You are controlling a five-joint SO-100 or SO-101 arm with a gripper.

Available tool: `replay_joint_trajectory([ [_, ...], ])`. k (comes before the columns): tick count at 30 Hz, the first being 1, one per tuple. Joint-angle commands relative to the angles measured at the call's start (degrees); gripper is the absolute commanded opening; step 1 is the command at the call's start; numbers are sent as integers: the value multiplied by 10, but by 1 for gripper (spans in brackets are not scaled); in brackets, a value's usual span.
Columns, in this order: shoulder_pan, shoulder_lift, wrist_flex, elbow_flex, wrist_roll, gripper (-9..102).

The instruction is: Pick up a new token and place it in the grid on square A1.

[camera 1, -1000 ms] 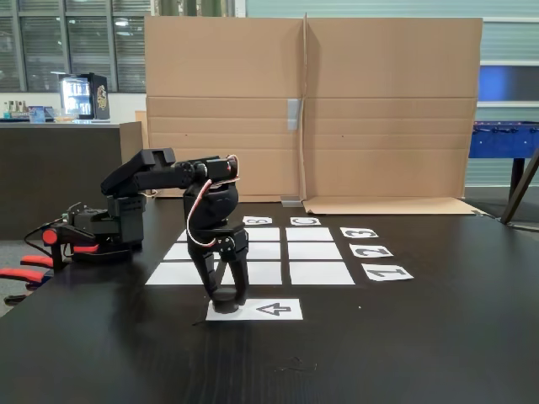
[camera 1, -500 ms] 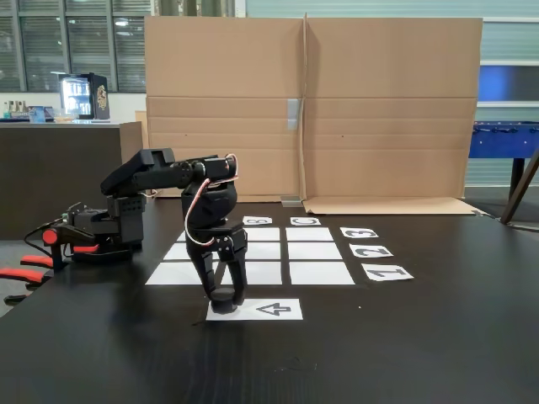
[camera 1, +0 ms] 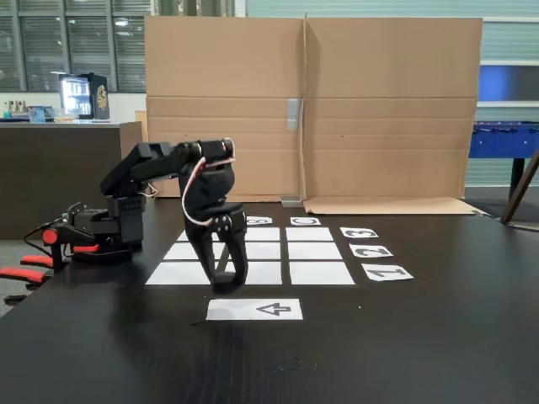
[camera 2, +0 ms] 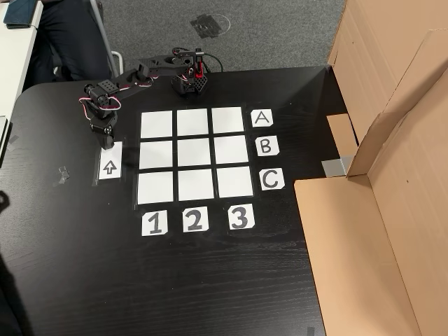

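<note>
My gripper (camera 1: 226,282) hangs a little above the left end of the arrow-printed strip (camera 1: 269,310), fingers pointing down. It is shut on the token (camera 1: 226,285), a small black puck that is hard to tell from the black fingertips. The grid (camera 1: 313,251) of white paper cells lies just behind the gripper. Square A1 (camera 1: 175,273) is its front-left cell here, blank and partly behind the fingers. In the other view the gripper (camera 2: 107,143) sits over the strip's (camera 2: 110,168) top end, left of square A1 (camera 2: 156,124), which is the top-left cell of the grid (camera 2: 194,151).
The arm's base (camera 1: 101,227) with red clamps stands at the table's left edge. Cards A (camera 2: 262,117), B, C and 1 (camera 2: 154,223), 2, 3 border the grid. A tall cardboard wall (camera 1: 379,109) closes the far side. Bare dark table (camera 1: 404,353) lies in front.
The gripper has risen from the left end of the arrow strip with the token and tilted back a little toward the grid. That end of the strip is now bare.
</note>
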Motion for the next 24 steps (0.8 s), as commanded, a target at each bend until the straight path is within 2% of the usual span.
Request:
replay_joint_trajectory([
  [1,-13,73,4,22,6,8],
  [13,-79,179,4,175,8,8],
  [24,-169,345,2,373,4,9],
])
